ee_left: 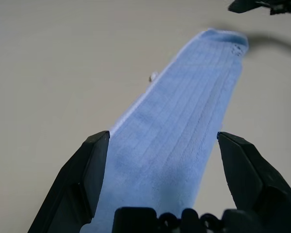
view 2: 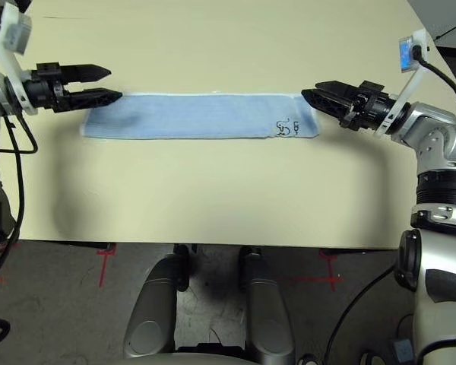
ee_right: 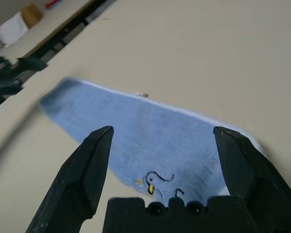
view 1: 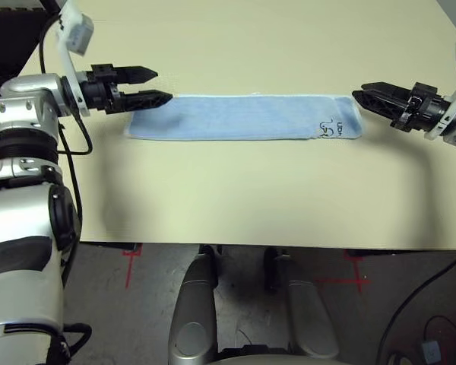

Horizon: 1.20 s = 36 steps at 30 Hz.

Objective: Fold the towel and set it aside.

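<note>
A: What do we see on the counter [view 1: 235, 198]?

B: We see the towel [view 1: 239, 116], a light-blue cloth folded into a long narrow strip, lying flat across the far middle of the pale counter. It runs from our left side to our right. Its white stitched edge shows along the far long side, and small black handwritten marks [view 1: 333, 129] sit near the corner at our right end.

A: Where are our two hands?

B: Our left hand [view 1: 158, 85] hovers at the left end of the strip, pointing inward along it. Its two black fingers stand spread apart, one above the other, with the lower tip just over the towel's far edge near its left end. It grasps nothing. Our right hand [view 2: 310, 97] hangs just beside the right end, pointing back toward the left. Its fingers are released too, empty, tips close to the towel's edge near the marks.

A: Does either hand touch the cloth?

B: From the head view we cannot tell for the left tip. In both wrist views the towel lies between the spread fingers, unheld.
</note>
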Available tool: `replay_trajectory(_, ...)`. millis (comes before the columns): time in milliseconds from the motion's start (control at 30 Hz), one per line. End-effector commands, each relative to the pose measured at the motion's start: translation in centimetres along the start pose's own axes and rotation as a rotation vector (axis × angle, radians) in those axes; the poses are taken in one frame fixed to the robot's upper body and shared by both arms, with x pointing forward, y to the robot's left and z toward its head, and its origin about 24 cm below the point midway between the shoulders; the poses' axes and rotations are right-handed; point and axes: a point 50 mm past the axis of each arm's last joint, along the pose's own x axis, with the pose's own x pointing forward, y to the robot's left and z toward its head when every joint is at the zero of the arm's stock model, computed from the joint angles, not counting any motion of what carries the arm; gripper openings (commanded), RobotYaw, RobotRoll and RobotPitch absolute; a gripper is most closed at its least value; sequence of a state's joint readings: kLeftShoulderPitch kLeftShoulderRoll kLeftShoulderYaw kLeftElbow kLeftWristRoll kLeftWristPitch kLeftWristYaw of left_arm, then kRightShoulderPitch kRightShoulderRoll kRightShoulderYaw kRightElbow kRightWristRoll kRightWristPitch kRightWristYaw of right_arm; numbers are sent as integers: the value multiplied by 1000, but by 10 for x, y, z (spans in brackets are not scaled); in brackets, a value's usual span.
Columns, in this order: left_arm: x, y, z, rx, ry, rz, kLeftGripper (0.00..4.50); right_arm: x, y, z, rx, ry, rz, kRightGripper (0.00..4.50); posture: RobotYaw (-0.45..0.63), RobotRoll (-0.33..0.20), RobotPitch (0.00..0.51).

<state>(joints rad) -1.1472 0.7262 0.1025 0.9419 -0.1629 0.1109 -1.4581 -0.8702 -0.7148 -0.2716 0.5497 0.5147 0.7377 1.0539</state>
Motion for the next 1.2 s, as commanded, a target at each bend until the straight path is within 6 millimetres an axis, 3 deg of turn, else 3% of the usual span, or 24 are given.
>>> replay_trajectory(33,1,-5,-10,78,42,-12,4489,-3,-2,-4,140,10,-30,4473,53,0,311)
replay_trajectory(267,5,-16,-30,40,67,-114,4489,-18,0,-9,375,58,-13,4473,44,0,316)
replay_trajectory(467,9,-21,-34,70,9,-165,4489,-52,0,-23,514,46,-40,4473,22,0,320)
replay_trajectory(667,11,-22,-34,93,-16,-190,4489,-66,9,-37,598,31,-57,4473,1,0,325)
replay_trajectory(867,13,-19,-31,111,-17,-188,4489,-58,12,-55,638,0,-95,4473,3,0,326)
replay_trajectory(1200,15,-16,-26,127,-15,-186,4489,-23,6,-74,656,-37,-187,4473,13,0,325)
